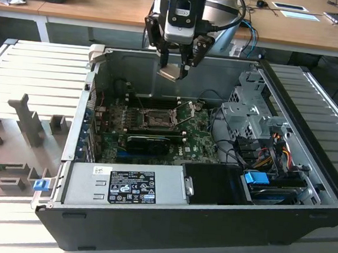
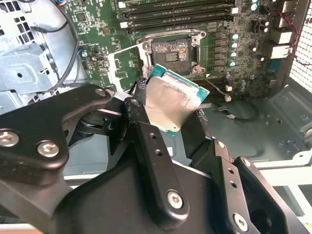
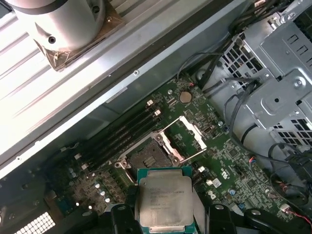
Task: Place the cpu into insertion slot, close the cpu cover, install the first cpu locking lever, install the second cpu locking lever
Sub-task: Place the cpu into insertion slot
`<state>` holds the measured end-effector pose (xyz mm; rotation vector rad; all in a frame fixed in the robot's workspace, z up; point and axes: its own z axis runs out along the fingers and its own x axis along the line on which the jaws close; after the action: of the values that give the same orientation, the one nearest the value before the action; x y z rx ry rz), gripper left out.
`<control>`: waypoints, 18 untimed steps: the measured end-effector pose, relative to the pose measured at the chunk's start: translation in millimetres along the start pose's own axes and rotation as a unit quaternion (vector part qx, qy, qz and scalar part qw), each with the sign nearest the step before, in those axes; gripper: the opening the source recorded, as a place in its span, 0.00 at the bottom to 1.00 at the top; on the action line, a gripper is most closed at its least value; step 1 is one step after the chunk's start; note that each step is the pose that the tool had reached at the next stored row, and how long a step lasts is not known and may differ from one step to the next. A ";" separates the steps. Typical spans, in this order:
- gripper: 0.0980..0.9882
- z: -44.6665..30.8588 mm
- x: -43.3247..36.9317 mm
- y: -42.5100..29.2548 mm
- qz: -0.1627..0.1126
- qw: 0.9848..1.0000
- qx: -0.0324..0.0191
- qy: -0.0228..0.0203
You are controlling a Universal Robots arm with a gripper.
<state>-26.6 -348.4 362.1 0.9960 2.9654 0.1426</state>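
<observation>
**The cpu** [image 1: 169, 72]: flat square chip, silver-grey lid on a green-edged base. It is clamped at two opposite sides by the end effector [image 1: 175, 68] and is held tilted in the air above the open case [image 1: 307, 174].

**The insertion slot** [image 3: 148, 155]: square black socket in a metal frame, lying bare.

**The cpu cover** [image 3: 196, 132]: thin metal plate with a square window, swung up and open at one side of the socket.
</observation>
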 end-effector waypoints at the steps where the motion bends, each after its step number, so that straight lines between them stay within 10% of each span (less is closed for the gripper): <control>1: 0.48 1.0 0.0 -0.1 0.001 1.000 0.000 0.000; 18: 0.48 6.3 -0.1 -0.6 0.010 1.000 0.000 -0.001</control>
<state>-26.7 -348.4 355.7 1.0263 2.9540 0.1414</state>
